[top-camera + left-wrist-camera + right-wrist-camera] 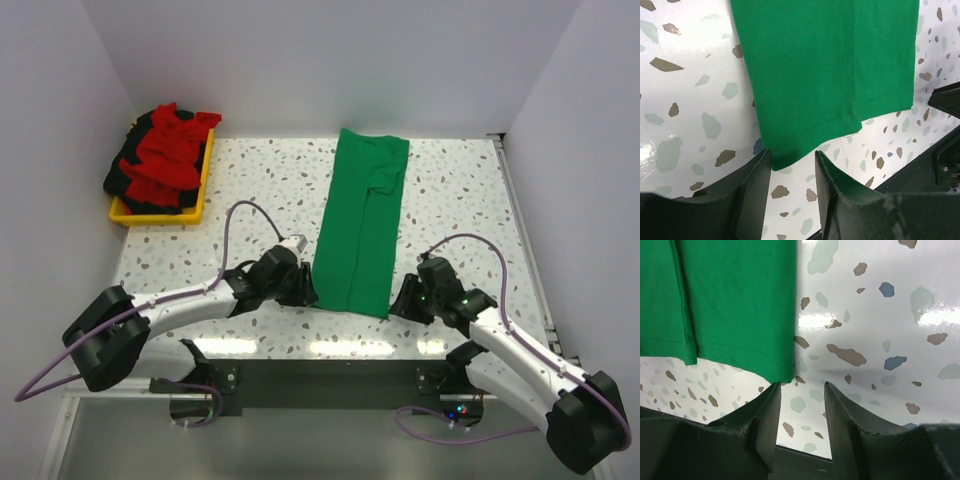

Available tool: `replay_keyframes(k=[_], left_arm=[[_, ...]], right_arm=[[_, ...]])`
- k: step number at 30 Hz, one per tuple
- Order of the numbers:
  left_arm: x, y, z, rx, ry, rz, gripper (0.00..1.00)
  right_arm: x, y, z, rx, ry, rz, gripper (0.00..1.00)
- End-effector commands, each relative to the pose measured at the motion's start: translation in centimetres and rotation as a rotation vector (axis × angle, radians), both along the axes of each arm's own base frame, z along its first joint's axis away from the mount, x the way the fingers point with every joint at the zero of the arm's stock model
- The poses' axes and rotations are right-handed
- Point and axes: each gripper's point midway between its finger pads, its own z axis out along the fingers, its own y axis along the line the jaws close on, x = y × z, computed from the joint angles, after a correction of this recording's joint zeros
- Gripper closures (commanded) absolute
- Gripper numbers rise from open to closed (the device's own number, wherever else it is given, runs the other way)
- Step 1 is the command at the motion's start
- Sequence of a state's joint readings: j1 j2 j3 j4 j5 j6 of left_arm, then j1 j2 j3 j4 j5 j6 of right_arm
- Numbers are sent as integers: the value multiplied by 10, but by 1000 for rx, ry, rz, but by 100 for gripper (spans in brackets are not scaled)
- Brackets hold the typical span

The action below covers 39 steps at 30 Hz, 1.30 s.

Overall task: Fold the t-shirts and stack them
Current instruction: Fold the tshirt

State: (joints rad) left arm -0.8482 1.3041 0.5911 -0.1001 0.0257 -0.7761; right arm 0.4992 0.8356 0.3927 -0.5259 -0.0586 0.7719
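Observation:
A green t-shirt (362, 220) lies folded into a long narrow strip down the middle of the table. My left gripper (305, 290) is open at its near left corner; in the left wrist view the hem corner (785, 156) lies just ahead of the open gripper (792, 165). My right gripper (400, 300) is open at the near right corner; in the right wrist view the shirt's corner (782, 372) lies by the left fingertip of the gripper (802, 390). Neither holds cloth. Red and black t-shirts (160, 160) are piled in a yellow tray (197, 203).
The yellow tray stands at the back left against the white wall. White walls close the table at the left, back and right. The table's near edge (330, 350) runs just behind both grippers.

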Motion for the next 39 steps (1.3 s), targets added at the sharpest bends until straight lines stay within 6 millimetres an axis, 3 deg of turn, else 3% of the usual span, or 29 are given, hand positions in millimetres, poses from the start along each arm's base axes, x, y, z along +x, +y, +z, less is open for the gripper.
replay_keyframes(k=[1, 7, 11, 15, 20, 26, 30, 35, 39], left_arm=[[4, 3, 0, 17, -10, -5, 54], [-2, -2, 0, -12, 5, -32, 53], [-3, -16, 23, -143, -43, -73, 53], [-7, -24, 31, -218, -35, -120, 53], [-14, -26, 21, -262, 13, -135, 55], [-13, -19, 3, -209, 45, -103, 56], [-10, -12, -6, -169, 50, -69, 58], [-9, -8, -10, -152, 52, -54, 59], [-7, -5, -11, -135, 48, -40, 60]], right_arm=[[8, 1, 7, 6, -24, -28, 56], [8, 4, 3, 22, -19, -28, 56], [7, 7, -1, 34, -11, -23, 56], [7, 9, -6, 43, -4, -22, 56], [9, 12, -5, 49, -4, -14, 57], [17, 18, 14, 77, -54, 2, 57], [29, 33, 37, 148, -107, 29, 58], [48, 60, 57, 232, -157, 63, 62], [61, 93, 71, 281, -199, 109, 65]])
